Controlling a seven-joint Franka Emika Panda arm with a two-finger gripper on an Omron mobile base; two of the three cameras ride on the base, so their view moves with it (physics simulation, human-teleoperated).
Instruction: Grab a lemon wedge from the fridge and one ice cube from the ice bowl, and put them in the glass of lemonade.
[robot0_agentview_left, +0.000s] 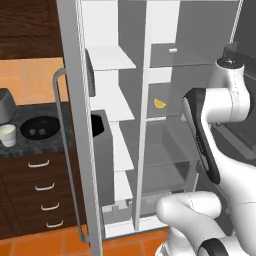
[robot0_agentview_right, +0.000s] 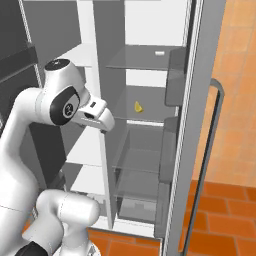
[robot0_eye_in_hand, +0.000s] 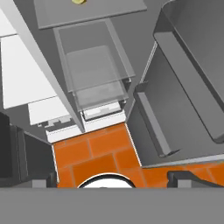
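The grey fridge (robot0_agentview_left: 75, 100) stands with its doors swung open. On a glass shelf in its right compartment lies the small yellow lemon wedge (robot0_agentview_left: 159, 103) (robot0_agentview_right: 138, 107), also peeking in at the top edge of the hand view (robot0_eye_in_hand: 78, 1). My gripper (robot0_eye_in_hand: 113, 181) hangs in front of the fridge, left of the wedge and pointing down at the floor. It is open, with nothing between its fingers. The black ice bowl (robot0_agentview_left: 40, 127) with pale cubes sits on the counter at left. The whitish glass of lemonade (robot0_agentview_left: 7, 135) stands just left of it.
The open left door and its long handle (robot0_agentview_left: 65, 150) stand between the fridge and the counter; the right door (robot0_agentview_right: 200, 100) is swung out too. A silver toaster (robot0_agentview_left: 4, 105) sits behind the glass. Clear drawers (robot0_eye_in_hand: 94, 74) lie below the wedge's shelf, above the orange tile floor (robot0_eye_in_hand: 100, 148).
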